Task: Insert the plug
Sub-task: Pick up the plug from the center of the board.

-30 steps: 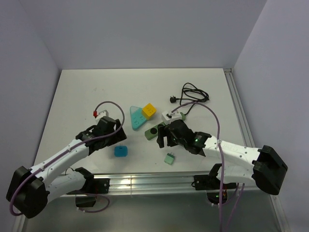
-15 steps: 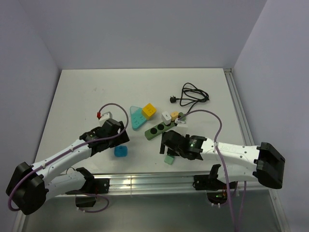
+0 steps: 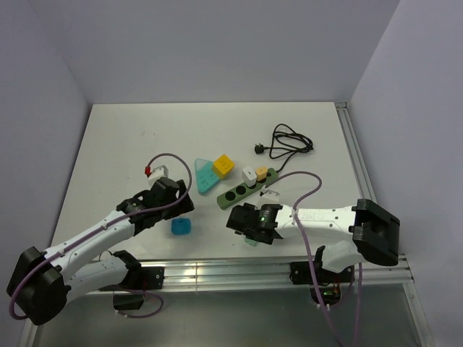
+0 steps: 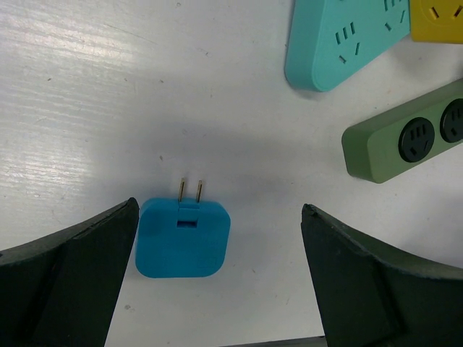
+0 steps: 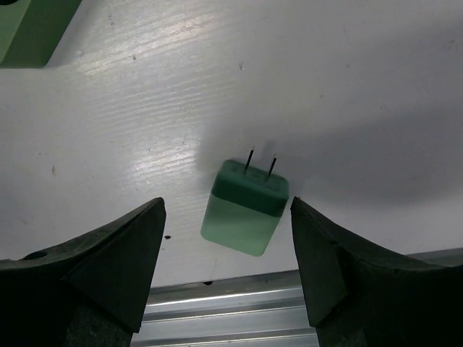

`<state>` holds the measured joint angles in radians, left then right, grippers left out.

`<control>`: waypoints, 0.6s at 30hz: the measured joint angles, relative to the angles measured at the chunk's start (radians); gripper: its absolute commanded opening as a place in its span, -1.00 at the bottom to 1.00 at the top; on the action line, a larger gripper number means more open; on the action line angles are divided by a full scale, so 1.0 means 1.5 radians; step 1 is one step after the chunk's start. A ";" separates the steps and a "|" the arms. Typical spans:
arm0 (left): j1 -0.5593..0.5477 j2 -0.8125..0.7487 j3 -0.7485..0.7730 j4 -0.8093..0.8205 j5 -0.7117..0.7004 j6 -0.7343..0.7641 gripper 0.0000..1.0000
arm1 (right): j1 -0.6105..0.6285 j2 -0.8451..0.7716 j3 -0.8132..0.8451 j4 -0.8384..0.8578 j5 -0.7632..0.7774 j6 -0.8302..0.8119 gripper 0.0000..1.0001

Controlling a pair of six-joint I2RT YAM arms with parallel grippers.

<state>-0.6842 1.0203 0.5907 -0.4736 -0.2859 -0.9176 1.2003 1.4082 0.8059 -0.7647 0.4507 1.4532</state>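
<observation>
Right gripper point(image 5: 226, 208), fingers spread wide either side of the pale green plug point(image 5: 244, 213), plug lying flat on the white table point(image 3: 130, 137) near its front edge, left gripper point(image 4: 218, 211) equally spread over the blue plug point(image 4: 183, 238), green power strip point(image 3: 246, 189) just beyond.

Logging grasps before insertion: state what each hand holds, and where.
Nothing is held. The left hand is open over the blue plug, the right hand open over the green plug.
</observation>
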 measured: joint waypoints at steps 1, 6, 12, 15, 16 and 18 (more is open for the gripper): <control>0.000 -0.005 -0.002 0.001 0.000 0.000 0.99 | 0.001 -0.005 -0.003 -0.003 0.001 0.009 0.56; 0.000 -0.013 -0.009 0.004 0.000 0.003 0.99 | 0.001 -0.011 -0.006 -0.023 -0.001 0.033 0.56; 0.000 -0.008 -0.009 0.006 0.000 0.005 0.99 | 0.008 -0.013 -0.022 -0.019 -0.010 0.047 0.55; 0.000 -0.007 -0.009 0.009 0.000 0.005 0.99 | 0.012 -0.012 -0.029 -0.008 -0.017 0.051 0.54; 0.000 -0.007 -0.009 0.010 0.000 0.006 0.99 | 0.013 -0.009 -0.032 -0.001 -0.019 0.051 0.49; 0.000 -0.007 -0.009 0.010 0.000 0.007 0.99 | 0.014 -0.006 -0.038 0.016 -0.022 0.051 0.26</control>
<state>-0.6846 1.0096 0.5766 -0.4591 -0.2855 -0.9070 1.2217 1.3998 0.7490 -0.7410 0.4179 1.5295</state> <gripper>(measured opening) 0.995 0.737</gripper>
